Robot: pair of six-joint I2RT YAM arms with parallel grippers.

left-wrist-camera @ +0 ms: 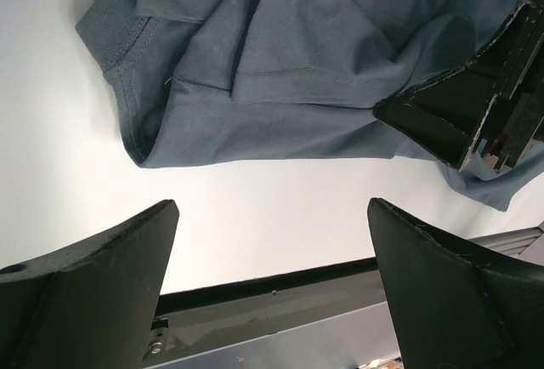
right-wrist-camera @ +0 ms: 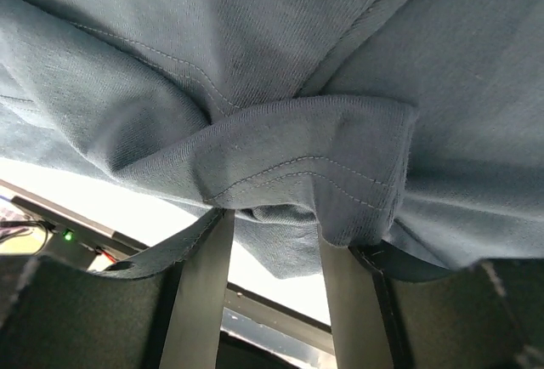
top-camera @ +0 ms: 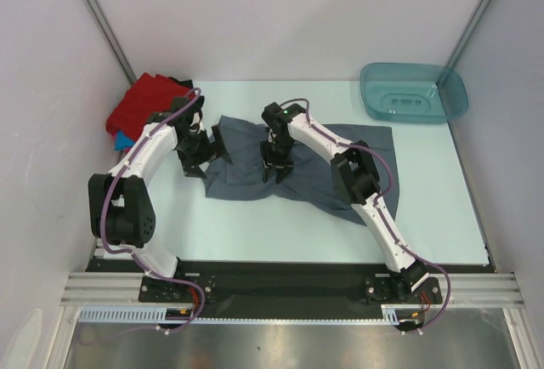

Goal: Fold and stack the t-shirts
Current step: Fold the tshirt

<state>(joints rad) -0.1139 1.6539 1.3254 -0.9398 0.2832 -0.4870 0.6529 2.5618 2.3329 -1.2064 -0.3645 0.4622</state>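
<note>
Slate grey-blue t-shirt (top-camera: pixel 242 173) lies crumpled and unfolded on the table (top-camera: pixel 280 233), spread from centre-left to centre-right of the overhead view.

Right tool (top-camera: pixel 276 165) stands over the garment's middle, opening on it. In the right wrist view, a bunched fold with a stitched hem lies at the tips of the two parted fingers (right-wrist-camera: pixel 200 292), and the cloth (right-wrist-camera: pixel 297 46) fills the upper frame above them.

Left tool (top-camera: pixel 204 155) is at the garment's left edge, released. In the left wrist view its jaws are spread wide over bare table, and a hemmed edge of the shirt (left-wrist-camera: pixel 297 54) lies just beyond them in the upper frame.

Red t-shirt (top-camera: pixel 149 97) sits heaped at the upper left against the wall. A bright blue t-shirt (top-camera: pixel 123 141) shows at its lower edge.

Teal tub (top-camera: pixel 450 97) stands at the upper right, just beyond the grey-blue garment's upper right corner.
</note>
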